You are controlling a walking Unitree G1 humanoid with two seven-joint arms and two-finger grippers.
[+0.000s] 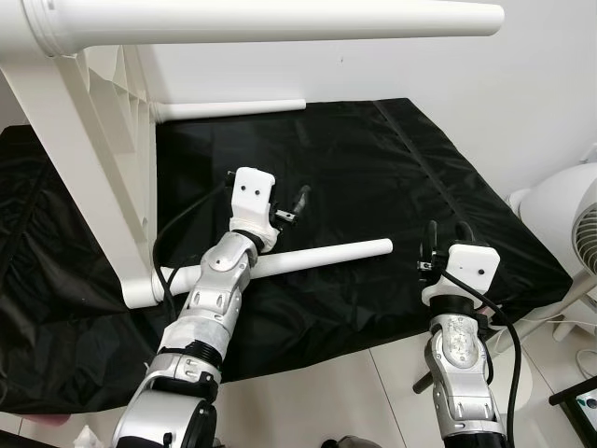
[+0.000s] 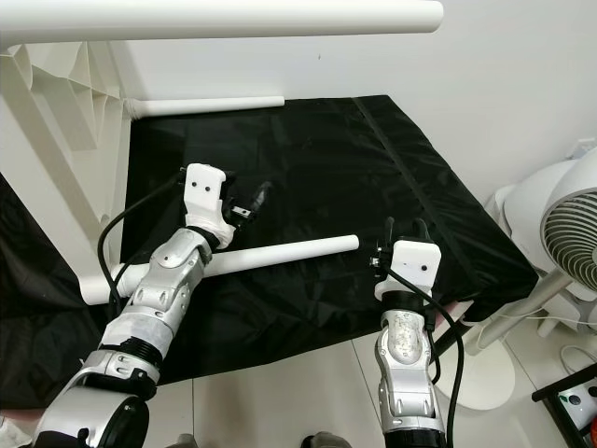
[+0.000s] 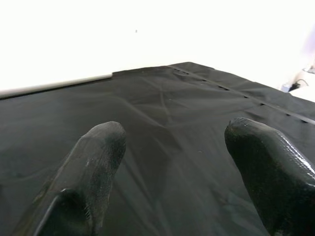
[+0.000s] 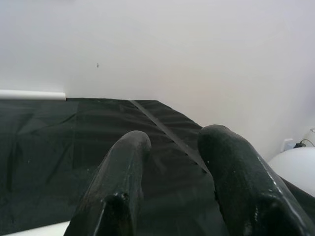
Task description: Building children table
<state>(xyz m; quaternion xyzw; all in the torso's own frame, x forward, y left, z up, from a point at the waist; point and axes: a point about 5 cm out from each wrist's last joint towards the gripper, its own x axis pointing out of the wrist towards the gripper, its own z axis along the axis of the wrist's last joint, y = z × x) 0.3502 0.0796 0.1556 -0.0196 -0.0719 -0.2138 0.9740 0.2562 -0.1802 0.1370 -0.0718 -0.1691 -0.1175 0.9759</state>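
A white children's table [image 1: 89, 159] stands on its side at the left of a black sheet [image 1: 373, 159]. One fitted leg [image 1: 280, 21] juts out overhead, and another [image 1: 233, 107] runs along the wall at the back. A third fitted leg [image 1: 326, 254] runs across the sheet's middle. My left gripper [image 1: 291, 210] hovers open just beyond that leg, nothing between its fingers [image 3: 101, 147]. My right gripper [image 1: 446, 235] is off the leg's right end, slightly open and empty, fingers [image 4: 128, 157] pointing at the wall.
A white standing fan [image 1: 569, 224] is close on the right, past the sheet's corner. Pale floor tiles [image 1: 354, 392] lie in front of the sheet, and a white wall [image 1: 420, 65] bounds it behind. The raised table blocks the left side.
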